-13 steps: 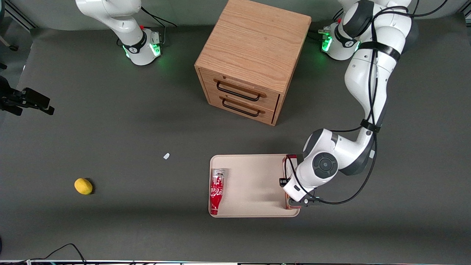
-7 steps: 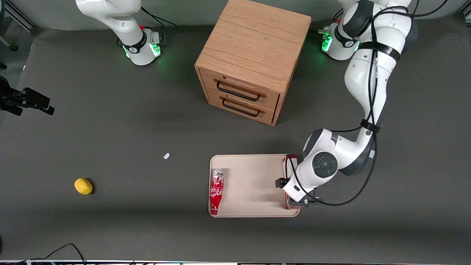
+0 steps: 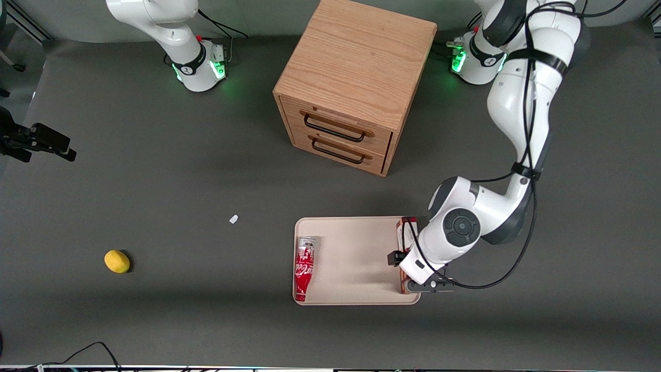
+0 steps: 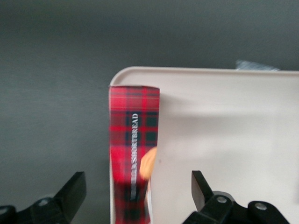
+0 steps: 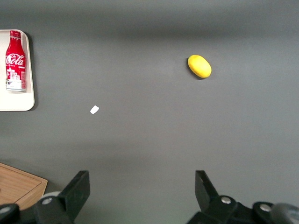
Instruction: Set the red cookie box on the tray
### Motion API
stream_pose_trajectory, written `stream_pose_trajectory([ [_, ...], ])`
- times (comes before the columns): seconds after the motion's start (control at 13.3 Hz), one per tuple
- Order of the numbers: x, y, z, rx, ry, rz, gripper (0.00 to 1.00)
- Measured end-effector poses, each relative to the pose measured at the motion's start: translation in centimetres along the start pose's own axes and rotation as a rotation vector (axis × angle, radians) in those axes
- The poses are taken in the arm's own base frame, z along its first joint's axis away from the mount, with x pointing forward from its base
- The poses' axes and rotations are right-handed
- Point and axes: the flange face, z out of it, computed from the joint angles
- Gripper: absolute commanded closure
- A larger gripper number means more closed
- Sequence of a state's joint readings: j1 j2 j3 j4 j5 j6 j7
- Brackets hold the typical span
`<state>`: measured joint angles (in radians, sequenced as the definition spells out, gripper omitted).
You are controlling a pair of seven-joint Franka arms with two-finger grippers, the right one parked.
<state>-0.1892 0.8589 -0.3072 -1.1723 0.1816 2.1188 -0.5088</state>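
so our claw (image 4: pixel 135 198) is spread wide, straddling the slim dark-red tartan cardboard cookie box (image 4: pixel 134 144) without touching it. the box lies on the flat cream-beige tray (image 3: pixel 356 258), along its edge at lower right of centre, long axis running straight away between the fingers.

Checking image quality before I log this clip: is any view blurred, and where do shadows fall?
Left wrist view: the red cookie box looks soft, its lettering smeared; the open tool frames it sharper. Front view: crisp, with the arm's soft shadow on the tray floor. Right wrist view: sharp, evenly lit.
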Motion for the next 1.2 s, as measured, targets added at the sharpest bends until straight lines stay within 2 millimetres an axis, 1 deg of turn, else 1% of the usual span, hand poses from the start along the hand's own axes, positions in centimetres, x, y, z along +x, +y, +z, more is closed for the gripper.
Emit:
stream_pose_trajectory([
  [0.15, 0.5, -0.8, -6.5, -0.033, 0.009, -0.042, 0.00],
  [0.22, 0.5, -1.8, -10.0, -0.044, 0.017, -0.065, 0.00],
  [0.3, 0.2, -3.2, -13.1, -0.045, 0.023, -0.087, 0.00],
  [0.45, -1.0, -7.0, -18.7, -0.030, -0.002, -0.144, 0.00],
  [0.6, -2.7, -11.4, -23.9, 0.012, -0.046, -0.180, 0.00],
  [0.75, -4.6, -16.0, -28.6, 0.053, -0.076, -0.133, 0.00],
  [0.9, -6.2, -21.5, -32.3, 0.083, -0.077, -0.089, 0.00],
  [0.97, -7.0, -23.9, -33.6, 0.094, -0.071, -0.076, 0.00],
  [1.05, -8.0, -25.8, -34.6, 0.101, -0.071, -0.058, 0.00],
  [1.12, -9.0, -27.1, -35.4, 0.108, -0.072, -0.040, 0.00],
  [1.2, -10.0, -28.0, -36.1, 0.114, -0.072, -0.027, 0.00],
])
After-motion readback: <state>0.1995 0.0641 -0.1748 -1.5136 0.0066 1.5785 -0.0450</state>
